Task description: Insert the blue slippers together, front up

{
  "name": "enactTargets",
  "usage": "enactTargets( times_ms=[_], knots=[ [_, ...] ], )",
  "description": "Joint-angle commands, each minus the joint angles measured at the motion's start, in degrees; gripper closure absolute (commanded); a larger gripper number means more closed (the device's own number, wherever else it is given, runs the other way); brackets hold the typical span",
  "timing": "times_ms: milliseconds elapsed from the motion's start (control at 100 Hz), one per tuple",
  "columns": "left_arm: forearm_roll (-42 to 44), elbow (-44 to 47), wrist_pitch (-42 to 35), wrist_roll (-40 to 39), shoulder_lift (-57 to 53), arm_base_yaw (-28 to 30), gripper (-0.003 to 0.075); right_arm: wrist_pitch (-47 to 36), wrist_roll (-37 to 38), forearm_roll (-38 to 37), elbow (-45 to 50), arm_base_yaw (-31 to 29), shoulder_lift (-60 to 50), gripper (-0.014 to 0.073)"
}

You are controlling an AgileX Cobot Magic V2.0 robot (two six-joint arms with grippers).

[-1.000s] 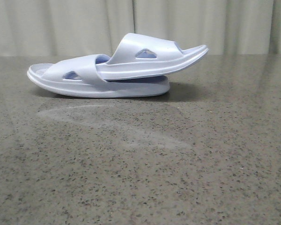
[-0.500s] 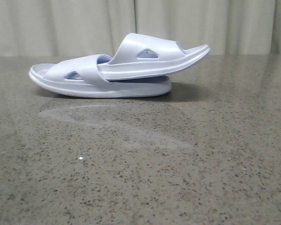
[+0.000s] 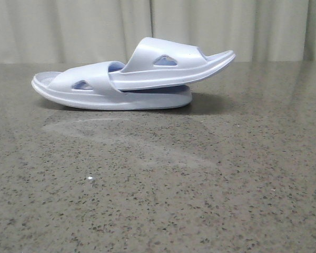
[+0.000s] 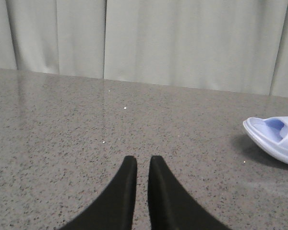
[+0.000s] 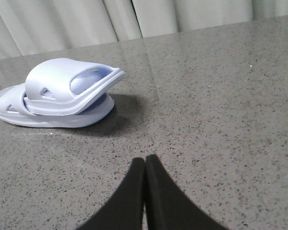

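Blue slippers (image 3: 131, 84): seen nested in the upper middle of the front view, lying on the table (image 3: 158, 184).
Upper slipper (image 3: 171, 66): tucked under the strap of the lower slipper (image 3: 95, 92), its free end raised toward the right.
Left gripper (image 4: 143, 165): its fingers (image 4: 125, 191) are seen almost shut, a thin slit between them, nothing held.
Right gripper (image 5: 145, 165): fingers (image 5: 158, 196) pressed together, nothing held, well apart from the pair.
Curtain (image 3: 68, 31): hung behind the table.
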Motion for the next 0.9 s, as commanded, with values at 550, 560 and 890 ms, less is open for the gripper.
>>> enactTargets(
  times_ms=[550,560,890],
  knots=[
    [-0.4,0.6,4.5,-0.7,-7.0,0.9,0.0705,-0.6,-0.5,0.8,-1.5,0.1,0.0,0.0673],
    [-0.4,0.6,4.5,-0.7,-7.0,0.9,0.0705,-0.6,-0.5,0.8,-1.5,0.1,0.0,0.0673],
    [-0.4,0.6,4.5,-0.7,-7.0,0.9,0.0705,-0.6,-0.5,0.8,-1.5,0.1,0.0,0.0673]
  ],
)
